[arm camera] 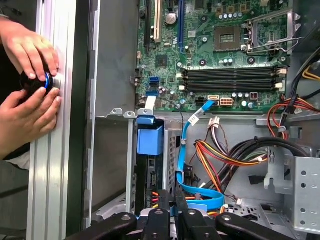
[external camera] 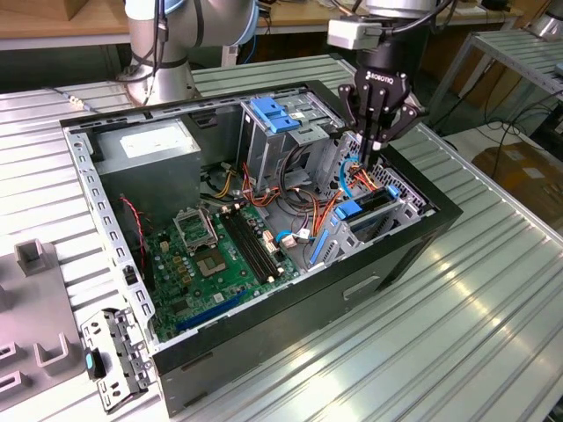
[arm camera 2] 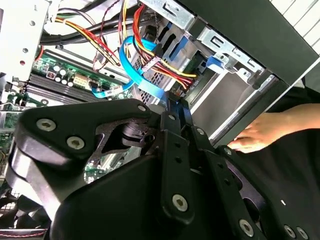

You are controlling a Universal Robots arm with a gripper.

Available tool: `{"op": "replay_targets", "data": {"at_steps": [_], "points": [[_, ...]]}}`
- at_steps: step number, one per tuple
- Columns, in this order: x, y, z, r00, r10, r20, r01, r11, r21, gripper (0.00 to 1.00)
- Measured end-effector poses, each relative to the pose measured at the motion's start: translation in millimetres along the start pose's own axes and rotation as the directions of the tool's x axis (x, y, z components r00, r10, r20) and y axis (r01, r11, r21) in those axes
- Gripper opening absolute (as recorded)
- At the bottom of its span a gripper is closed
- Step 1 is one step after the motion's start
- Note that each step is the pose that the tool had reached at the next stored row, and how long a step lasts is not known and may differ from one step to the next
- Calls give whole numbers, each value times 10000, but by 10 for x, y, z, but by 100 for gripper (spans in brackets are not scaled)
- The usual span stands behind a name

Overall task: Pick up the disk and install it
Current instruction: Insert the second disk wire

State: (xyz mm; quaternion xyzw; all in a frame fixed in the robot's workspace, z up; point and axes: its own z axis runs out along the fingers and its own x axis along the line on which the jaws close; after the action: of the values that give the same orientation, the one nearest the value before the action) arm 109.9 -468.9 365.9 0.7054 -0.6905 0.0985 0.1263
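Observation:
The disk (external camera: pixel 368 207) sits on edge inside the lower drive bay at the front of the open computer case (external camera: pixel 413 255), its blue carrier frame showing at the end. In the first wrist view the disk (arm camera: pixel 150 172) is a dark slab in the bay under its blue carrier tab. My gripper (external camera: pixel 369 151) hangs just above the bay's rear end, among the orange and blue cables, with its fingers (arm camera 2: pixel 175 102) nearly closed, most likely on something thin. The gripper (arm camera: pixel 170 215) stands directly over the disk's cable end in the first wrist view.
A grey power-supply box (external camera: pixel 145 145) and a tall cage with a blue latch (external camera: pixel 277 119) fill the case's back. The motherboard (external camera: pixel 220 255) lies on its floor. A person's hands (arm camera: pixel 30 95) hold a black knob on the aluminium rail beside the case. A loose bracket (external camera: pixel 110 356) lies on the table.

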Motion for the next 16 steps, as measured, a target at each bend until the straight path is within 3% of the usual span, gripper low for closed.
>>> {"op": "replay_targets", "data": {"at_steps": [2,3,5,6,8,10,14,16], "points": [[21,7,7,9999,-15,117,15,10000,11,16],[39,11,15,9996,-31,295,30,10000,21,16],[62,18,22,9986,-46,522,44,10000,30,16],[77,25,27,9982,-54,604,52,10000,35,16],[122,44,44,9979,-95,638,91,9999,60,16],[180,78,66,9978,-181,634,176,9998,97,16],[181,122,73,9977,-265,630,258,9996,124,16],[226,142,91,9972,-356,656,346,9992,176,16]]}}
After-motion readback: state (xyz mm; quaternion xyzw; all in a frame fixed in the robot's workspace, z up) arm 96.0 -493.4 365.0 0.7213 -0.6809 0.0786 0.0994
